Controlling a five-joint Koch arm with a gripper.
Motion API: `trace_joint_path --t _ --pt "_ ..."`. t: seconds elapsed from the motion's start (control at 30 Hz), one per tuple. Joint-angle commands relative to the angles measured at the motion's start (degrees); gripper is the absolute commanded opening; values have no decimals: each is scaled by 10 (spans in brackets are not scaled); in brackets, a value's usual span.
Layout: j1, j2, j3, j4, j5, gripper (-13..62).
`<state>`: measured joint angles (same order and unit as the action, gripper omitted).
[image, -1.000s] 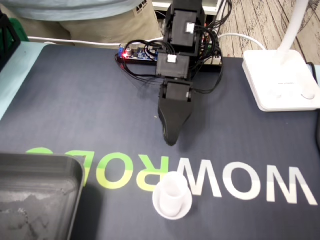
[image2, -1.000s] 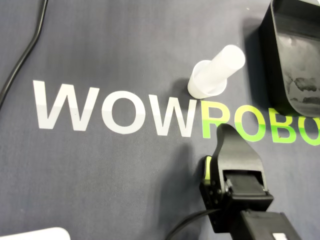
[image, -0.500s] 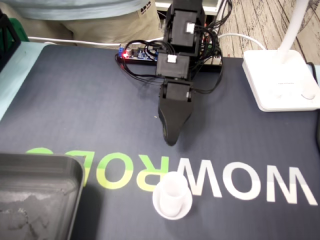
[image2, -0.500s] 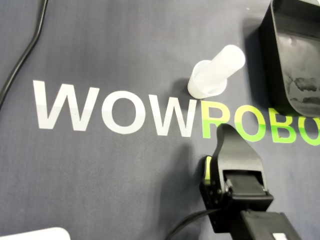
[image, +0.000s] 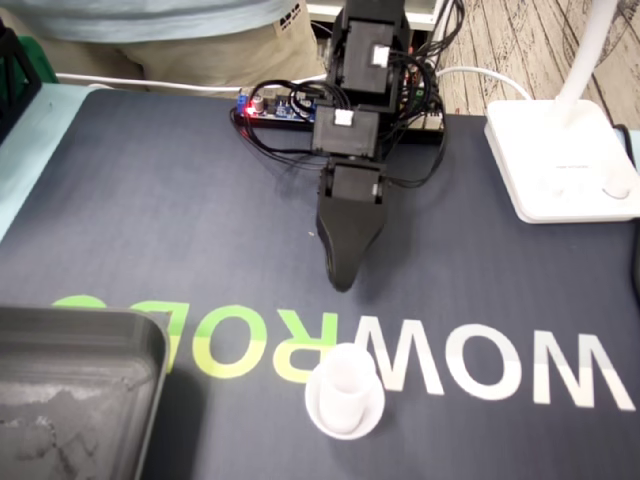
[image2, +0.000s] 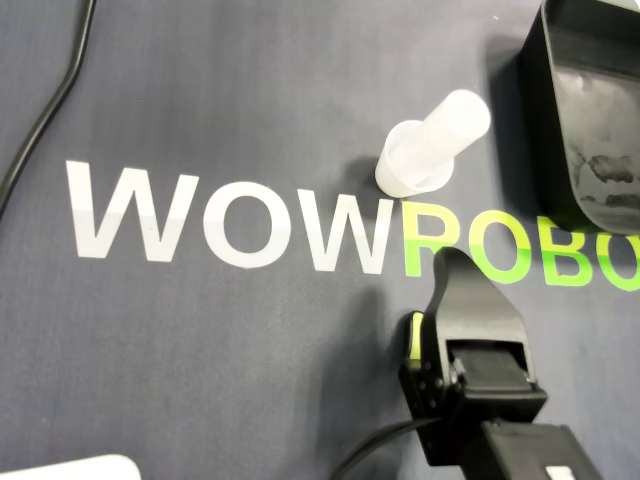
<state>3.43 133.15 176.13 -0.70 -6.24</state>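
A white plastic tube on a round flange (image: 345, 392) stands upright on the dark mat, over the "WOWROBO" lettering. The overhead view shows the white tube (image2: 436, 142) just above the letters. My black gripper (image: 343, 278) hangs low over the mat, its tip pointing at the tube with a short gap of bare mat between them. In the overhead view the gripper (image2: 455, 262) tapers to a single point below the tube, with a green strip on its left side. Its jaws are part open and hold nothing.
A black tray (image: 70, 400) sits at the fixed view's lower left; the overhead view has this tray (image2: 590, 110) at the upper right. A white lamp base (image: 560, 160) stands at the right. A circuit board with wires (image: 275, 108) lies behind the arm. A black cable (image2: 50, 110) runs at the overhead's left.
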Motion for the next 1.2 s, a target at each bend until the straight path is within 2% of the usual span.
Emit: trace_joint_path --t 0.0,0.23,0.6,0.83,1.17 --pt "7 46 17 -4 -36 337" --pt "21 46 16 -105 -131 337" --pt "34 46 17 -235 -519 335" --pt "22 44 3 -316 -680 320" --pt "5 -9 -121 -352 -749 320"
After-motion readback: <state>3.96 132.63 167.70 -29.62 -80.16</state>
